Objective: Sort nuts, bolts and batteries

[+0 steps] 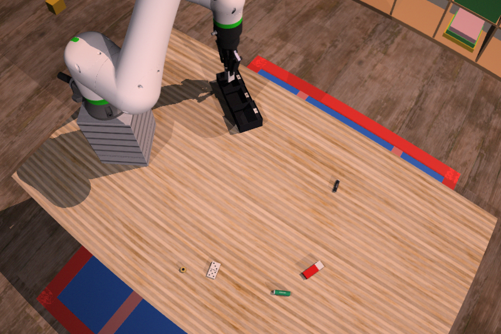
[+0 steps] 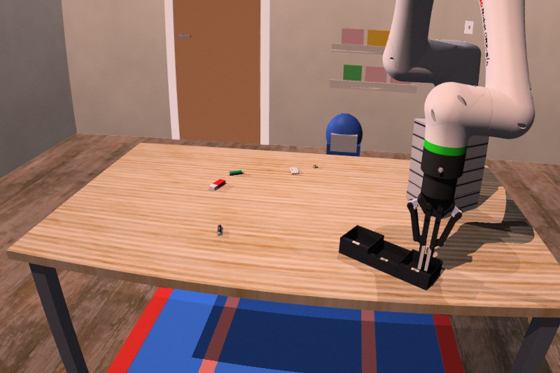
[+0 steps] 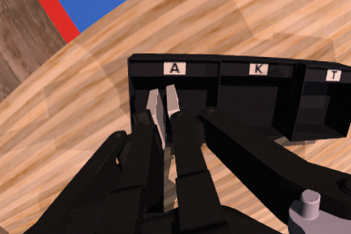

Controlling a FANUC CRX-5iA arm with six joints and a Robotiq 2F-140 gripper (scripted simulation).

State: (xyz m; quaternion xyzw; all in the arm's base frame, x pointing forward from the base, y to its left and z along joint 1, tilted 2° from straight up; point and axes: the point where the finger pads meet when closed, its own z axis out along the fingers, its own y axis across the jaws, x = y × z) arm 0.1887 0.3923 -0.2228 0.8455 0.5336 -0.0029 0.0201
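My gripper points down into bin A, its fingers nearly together with a narrow gap; no thing shows between them. The fingers hide part of bin A's inside. Bin K is the middle bin, with nothing seen inside. A small brass-coloured nut lies on the table far from the bins. A green battery lies on its side. A small black cylinder, seemingly a battery, lies apart from it. No bolt is visible.
Bin T joins bin K at the row's other end. A white domino lies beside the nut. A red and white block lies near the green battery. The bin row stands near a table edge.
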